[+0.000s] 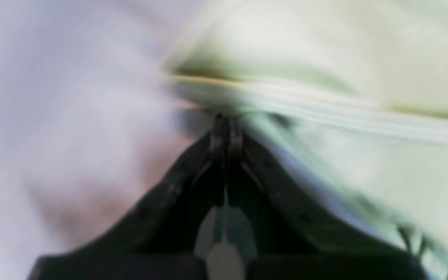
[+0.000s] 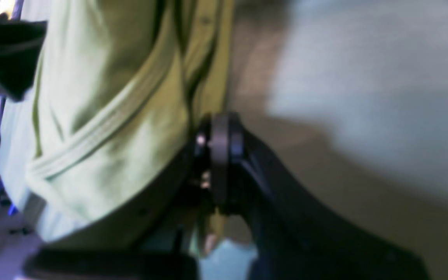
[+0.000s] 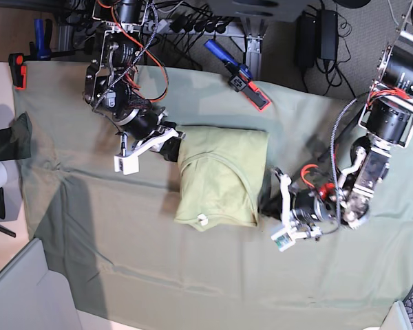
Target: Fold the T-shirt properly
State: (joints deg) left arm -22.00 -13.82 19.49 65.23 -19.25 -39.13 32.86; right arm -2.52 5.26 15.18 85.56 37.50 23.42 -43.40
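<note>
The pale yellow-green T-shirt point(image 3: 220, 175) lies folded into a rough rectangle in the middle of the grey-green table cloth point(image 3: 124, 240), its small white tag point(image 3: 202, 220) at the near edge. My right gripper point(image 3: 175, 148) sits at the shirt's upper left corner. In the right wrist view its tips point(image 2: 218, 124) are shut against the bunched shirt point(image 2: 103, 116), apparently pinching its edge. My left gripper point(image 3: 267, 201) is at the shirt's lower right edge. The blurred left wrist view shows its tips point(image 1: 224, 120) shut where the hem of the shirt point(image 1: 364, 46) meets the cloth point(image 1: 53, 116).
A blue and red clamp point(image 3: 244, 82) lies on the cloth behind the shirt. An orange clamp point(image 3: 17, 69) grips the table's far left corner, and a dark rag point(image 3: 3, 137) hangs at the left edge. Cables and power bricks crowd the back.
</note>
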